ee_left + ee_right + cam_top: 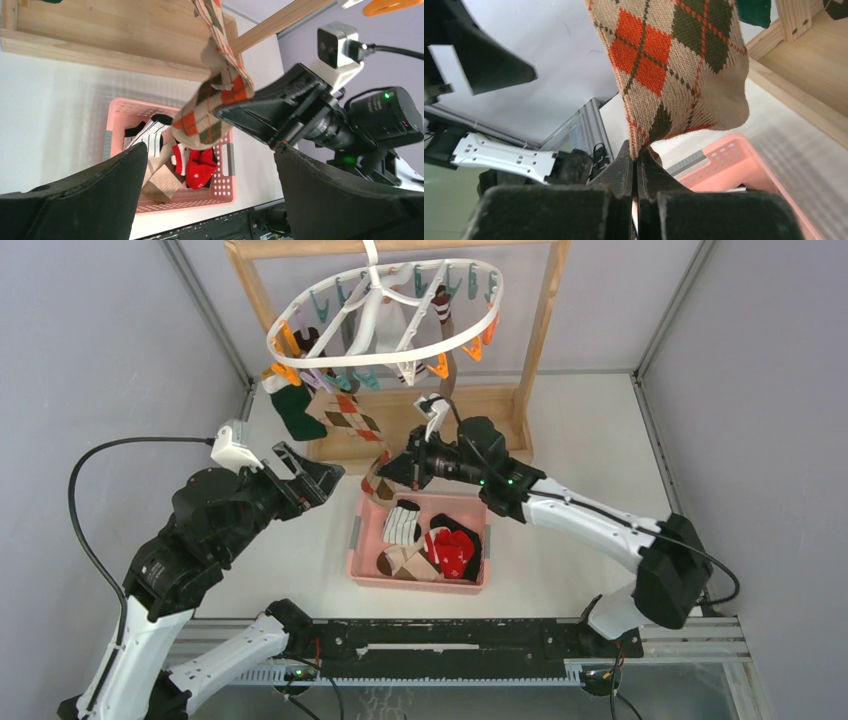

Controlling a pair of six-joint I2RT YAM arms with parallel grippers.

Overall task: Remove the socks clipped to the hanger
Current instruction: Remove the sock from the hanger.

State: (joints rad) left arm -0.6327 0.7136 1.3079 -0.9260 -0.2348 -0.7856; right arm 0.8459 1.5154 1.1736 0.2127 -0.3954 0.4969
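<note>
One argyle sock [345,418], centre frame, hangs clipped to hanger [385,360] upper centre. Right gripper [392,472] pinches its edge partway along; left gripper [310,472] wide, empty. Next: tug free, drop in pink basket [358,540].

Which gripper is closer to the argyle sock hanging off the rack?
Right. The right gripper is pinched shut on the argyle sock's edge, above its lower end; the left gripper hangs open to the sock's left, not touching it.

Left arm [205,520], right arm [590,515]: black joints, white shells. White cam box [236,447] on left wrist w/ black cable [140,440]. Green LED [512,480] on right.
</note>
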